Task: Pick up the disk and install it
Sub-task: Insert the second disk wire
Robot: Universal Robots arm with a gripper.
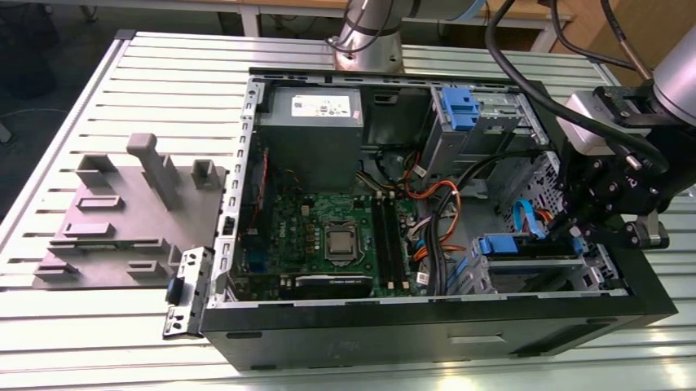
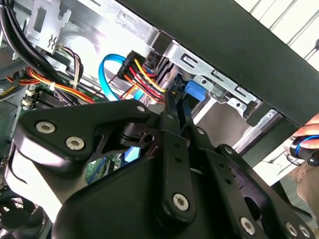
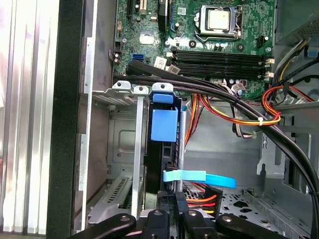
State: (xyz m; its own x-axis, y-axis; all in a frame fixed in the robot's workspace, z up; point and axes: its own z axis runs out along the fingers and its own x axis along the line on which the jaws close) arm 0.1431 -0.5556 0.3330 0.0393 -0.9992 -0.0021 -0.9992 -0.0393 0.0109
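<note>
Exterior view: an open computer case [image 1: 250, 122] lies on the slatted table [image 1: 163, 73]. The gripper [image 1: 592, 224] reaches in at the case's corner toward the exterior view's right, beside the drive cage [image 1: 522, 273], where the disk [image 1: 511, 244] sits with its blue rail uppermost.

Second wrist view: the gripper [image 2: 175, 97] has its slim fingers [image 2: 172, 117] drawn narrow and close together, tips at a blue tab [image 2: 193, 90] by the cage wall [image 2: 219, 82]. Whether they pinch the disk cannot be told.

First wrist view: the disk [image 3: 162, 154] stands on edge in the cage, its long axis running straight away from the gripper [image 3: 172, 211] toward the motherboard [image 3: 199, 30]; a blue ribbon cable [image 3: 199, 177] crosses just beside it.
</note>
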